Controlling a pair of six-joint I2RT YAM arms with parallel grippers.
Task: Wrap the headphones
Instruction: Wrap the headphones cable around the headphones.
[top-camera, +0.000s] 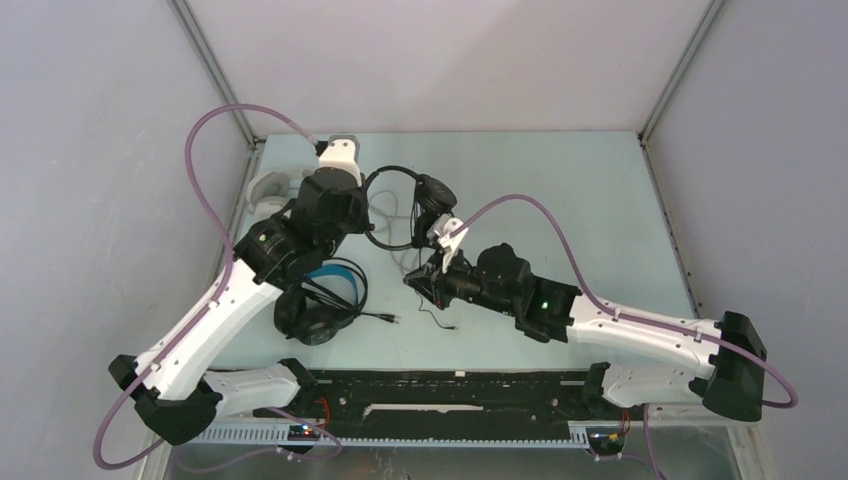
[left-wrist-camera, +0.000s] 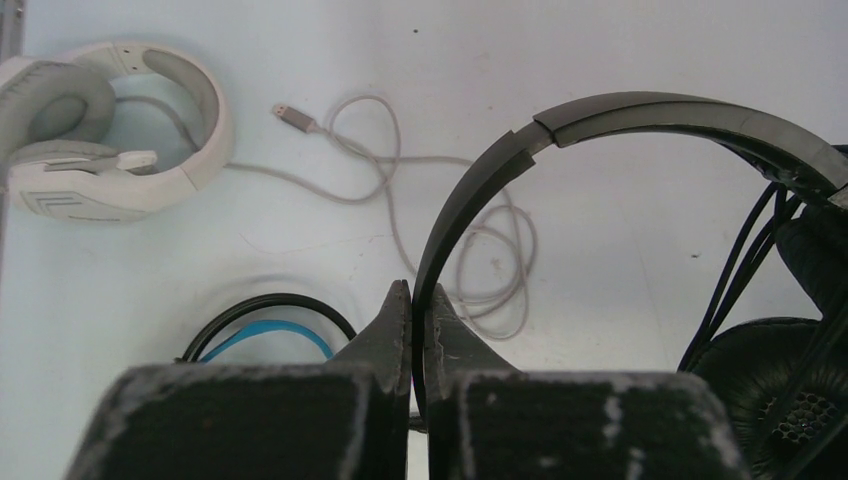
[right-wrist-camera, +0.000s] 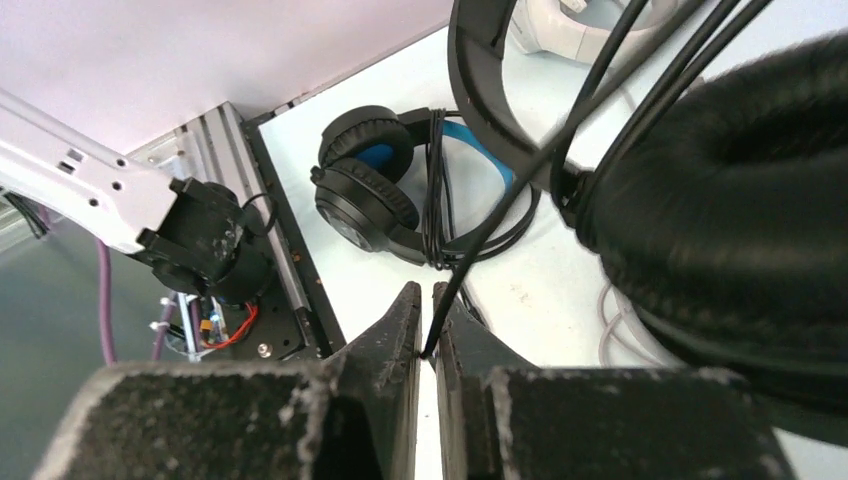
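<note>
The thin black headphones (top-camera: 398, 172) hang above the table's middle, between my two grippers. My left gripper (top-camera: 365, 222) (left-wrist-camera: 420, 300) is shut on their headband (left-wrist-camera: 560, 125). My right gripper (top-camera: 415, 282) (right-wrist-camera: 427, 325) is shut on their black cable (right-wrist-camera: 520, 190), just below a big ear pad (right-wrist-camera: 740, 200); several turns of cable run along that cup. The black headphones with the blue headband (top-camera: 320, 300) (right-wrist-camera: 380, 200) lie at front left, with cord wound round the band. The white headphones (left-wrist-camera: 100, 130) lie at the back left, and their grey cable (left-wrist-camera: 400, 180) is loose on the table.
The black rail (top-camera: 450, 385) with the arm bases runs along the near edge. A cable plug (top-camera: 455, 327) lies on the table in front of my right gripper. The enclosure walls and posts (top-camera: 215, 70) close in the back and sides.
</note>
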